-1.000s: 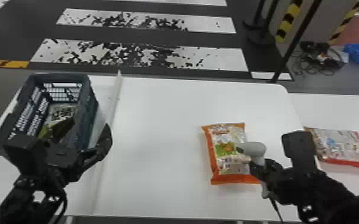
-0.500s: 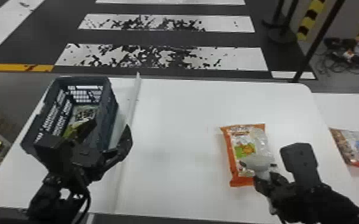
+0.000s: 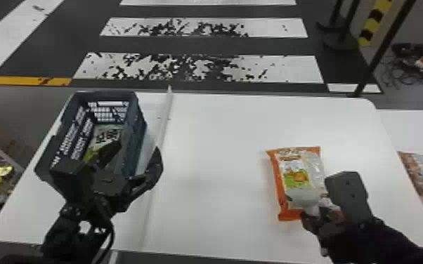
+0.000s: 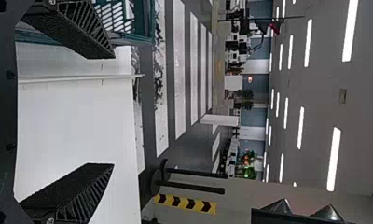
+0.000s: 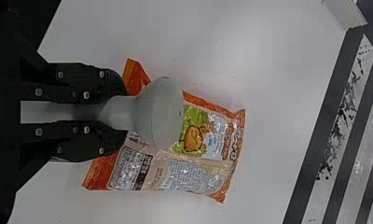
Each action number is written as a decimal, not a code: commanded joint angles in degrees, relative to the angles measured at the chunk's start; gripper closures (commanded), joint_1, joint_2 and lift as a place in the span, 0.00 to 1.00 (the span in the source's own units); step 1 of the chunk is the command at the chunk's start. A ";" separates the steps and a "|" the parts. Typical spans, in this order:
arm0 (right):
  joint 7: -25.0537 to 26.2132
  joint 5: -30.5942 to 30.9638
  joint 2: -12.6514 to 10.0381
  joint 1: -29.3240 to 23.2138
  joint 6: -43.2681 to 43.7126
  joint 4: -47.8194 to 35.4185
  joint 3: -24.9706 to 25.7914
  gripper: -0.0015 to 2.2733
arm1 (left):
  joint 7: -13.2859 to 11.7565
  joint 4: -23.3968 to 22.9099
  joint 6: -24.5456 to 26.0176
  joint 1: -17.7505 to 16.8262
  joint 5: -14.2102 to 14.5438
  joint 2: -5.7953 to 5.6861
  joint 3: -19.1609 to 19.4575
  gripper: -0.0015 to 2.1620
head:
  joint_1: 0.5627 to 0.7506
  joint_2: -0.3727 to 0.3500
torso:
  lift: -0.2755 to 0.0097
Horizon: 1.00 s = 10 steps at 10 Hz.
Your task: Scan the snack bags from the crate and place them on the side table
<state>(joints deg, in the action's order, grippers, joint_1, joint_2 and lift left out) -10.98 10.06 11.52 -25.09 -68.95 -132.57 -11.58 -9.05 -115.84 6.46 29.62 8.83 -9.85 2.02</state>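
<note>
The right gripper [image 5: 121, 113], clamped on the scanner [image 5: 161, 112], is the nearer to the orange bag [image 3: 293, 175], lying long axis near-to-far on the table [image 3: 221, 158], scanner head over its near half. The left gripper [image 4: 113, 112] gapes empty by the crate [image 3: 136, 140].

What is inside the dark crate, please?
A snack bag lies in the crate; the left gripper hides part of the near end, and whatever is there cannot be seen.

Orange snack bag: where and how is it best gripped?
Probably across the far half of the bag, from above, one finger at each long side: it lies flat, longer than wide, and the scanner in the right end effector covers part nearer the robot.
</note>
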 commanded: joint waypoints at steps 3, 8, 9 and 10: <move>0.08 0.05 -0.01 0.22 0.08 -0.06 0.06 0.99 | 0.00 0.00 0.00 0.09 0.04 0.09 0.00 0.02 | 0.70 0.60 | 0.79; 1.49 -2.50 -0.10 5.23 0.79 4.51 11.22 0.99 | -0.09 0.09 -0.70 0.26 0.13 0.00 0.00 0.02 | 0.70 0.49 | 0.79; 1.58 -3.02 -0.10 6.90 1.31 7.24 13.16 0.99 | -0.09 0.00 -0.70 0.26 0.13 0.09 0.00 0.02 | 0.70 0.44 | 0.79; 1.49 -3.55 -0.01 8.39 2.72 10.14 14.56 0.99 | -0.09 -0.09 -0.70 0.35 0.13 0.09 0.00 0.02 | 0.70 0.39 | 0.79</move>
<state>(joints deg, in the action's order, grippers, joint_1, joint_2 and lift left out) -9.48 6.85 11.48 -17.59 -67.09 -124.12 2.08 -9.14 -115.84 5.76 29.91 8.96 -9.77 2.00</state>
